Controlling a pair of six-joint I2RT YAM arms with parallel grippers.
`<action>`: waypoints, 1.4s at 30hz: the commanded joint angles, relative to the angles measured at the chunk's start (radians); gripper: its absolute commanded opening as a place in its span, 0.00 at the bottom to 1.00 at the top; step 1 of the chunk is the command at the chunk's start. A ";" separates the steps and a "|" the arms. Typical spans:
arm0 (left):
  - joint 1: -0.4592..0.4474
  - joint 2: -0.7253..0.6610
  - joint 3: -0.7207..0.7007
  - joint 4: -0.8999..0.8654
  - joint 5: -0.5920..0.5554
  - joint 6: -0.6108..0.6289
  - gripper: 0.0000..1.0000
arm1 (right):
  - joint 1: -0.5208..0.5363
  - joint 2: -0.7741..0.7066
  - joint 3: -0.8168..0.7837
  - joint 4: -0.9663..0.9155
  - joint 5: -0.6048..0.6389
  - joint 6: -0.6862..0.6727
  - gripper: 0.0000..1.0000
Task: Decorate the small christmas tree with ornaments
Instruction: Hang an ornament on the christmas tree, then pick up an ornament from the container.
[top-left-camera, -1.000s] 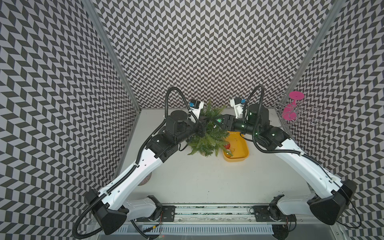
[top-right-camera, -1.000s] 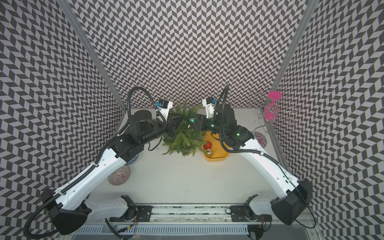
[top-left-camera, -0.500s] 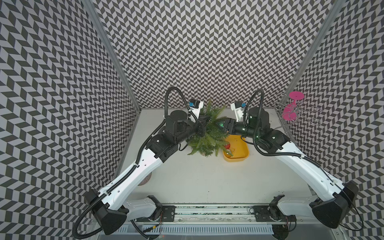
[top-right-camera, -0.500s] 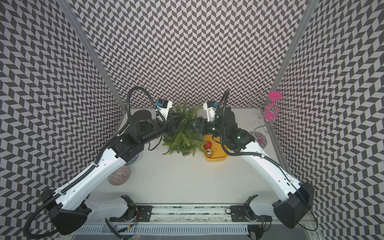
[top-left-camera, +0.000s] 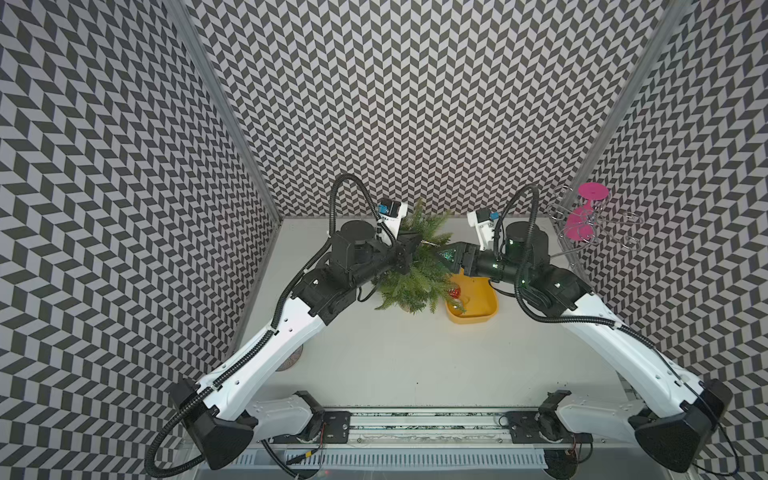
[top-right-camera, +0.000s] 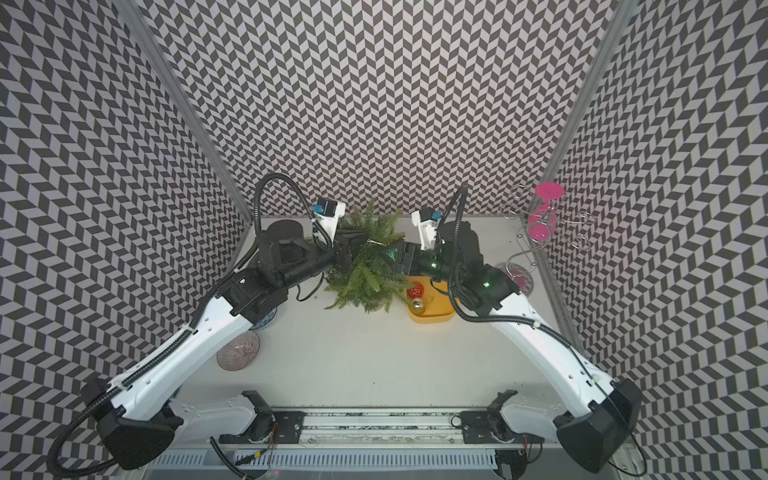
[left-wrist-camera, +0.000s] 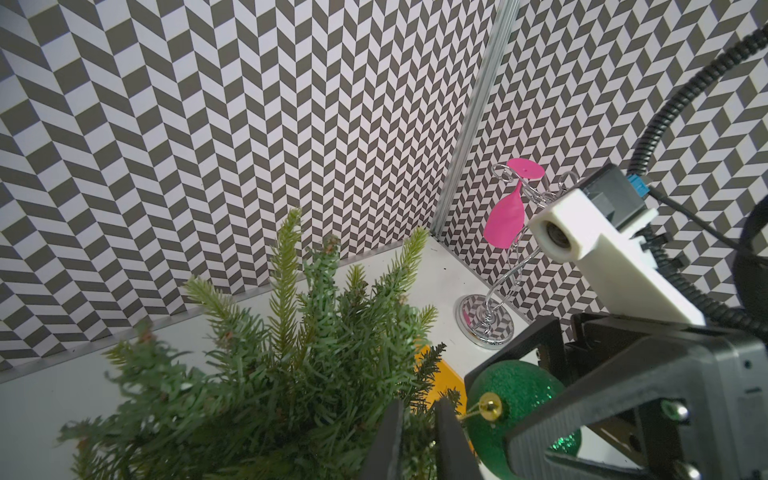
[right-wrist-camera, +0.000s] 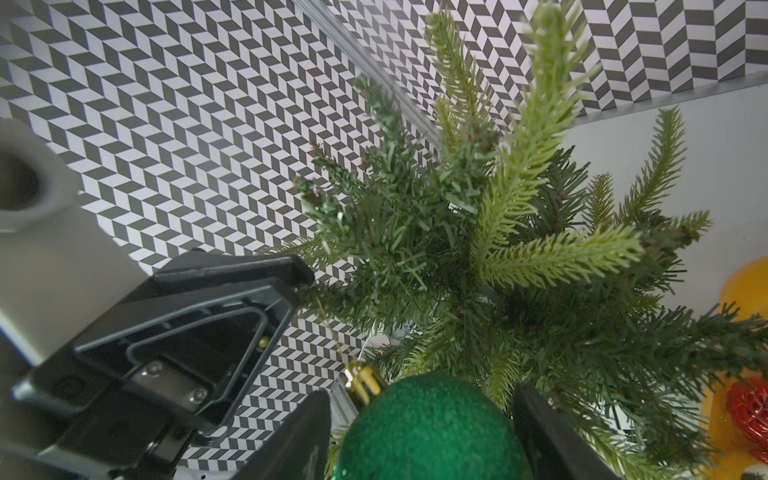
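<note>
The small christmas tree (top-left-camera: 415, 276) (top-right-camera: 365, 272) stands at the back of the table between both arms. My right gripper (top-left-camera: 452, 257) (top-right-camera: 393, 257) (right-wrist-camera: 422, 392) is open around the glittery green ornament (top-left-camera: 448, 252) (left-wrist-camera: 511, 399) (right-wrist-camera: 432, 432), with a gap showing beside one finger. Its thin hanger runs up to the fingertips of my left gripper (top-left-camera: 409, 248) (top-right-camera: 353, 246) (left-wrist-camera: 420, 436), whose jaws stand slightly open with tree needles between them. The red ornament (top-left-camera: 454, 291) (top-right-camera: 414, 289) and the pale gold ornament (top-right-camera: 417, 306) lie in the yellow tray (top-left-camera: 484, 309) (top-right-camera: 436, 313).
A chrome stand with pink glasses (top-left-camera: 582, 220) (top-right-camera: 540, 216) (left-wrist-camera: 505, 224) rises in the back right corner. Its mirror-like base stands by the right arm. A pinkish glass dish (top-right-camera: 238, 351) and a bluish dish (top-right-camera: 264, 322) sit under the left arm. Patterned walls close three sides.
Both pairs of jaws have parted a little. The right gripper has drawn back slightly to the right, with the green ornament still between its fingers.
</note>
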 joint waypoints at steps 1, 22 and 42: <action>-0.005 -0.011 0.027 -0.003 -0.016 0.004 0.18 | 0.005 -0.038 -0.013 0.057 -0.078 -0.009 0.69; -0.005 -0.003 0.037 -0.002 -0.022 0.007 0.30 | 0.006 -0.070 -0.037 -0.005 -0.119 -0.113 0.67; 0.013 -0.097 0.023 -0.058 -0.008 -0.012 0.47 | -0.249 -0.129 -0.074 -0.189 -0.020 -0.140 0.62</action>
